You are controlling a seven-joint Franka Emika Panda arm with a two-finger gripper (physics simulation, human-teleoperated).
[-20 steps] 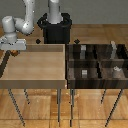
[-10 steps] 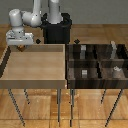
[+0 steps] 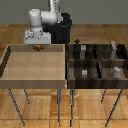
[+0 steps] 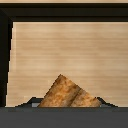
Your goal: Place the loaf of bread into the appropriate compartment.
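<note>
- one small loaf of bread sits clenched in the gripper, above the light bin.
- likely light, stiff, crumbly; gentle side hold suits.

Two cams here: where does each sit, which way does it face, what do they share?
Exterior view: off the arm, raised, looking down at the light-wood bin and dark divided bin; arm and gripper show.
Wrist view: on the wrist, looking down into the light-wood bin; only a dark strip of the gripper shows at the frame edge.
Shared: the loaf of bread in the gripper, over that bin.
</note>
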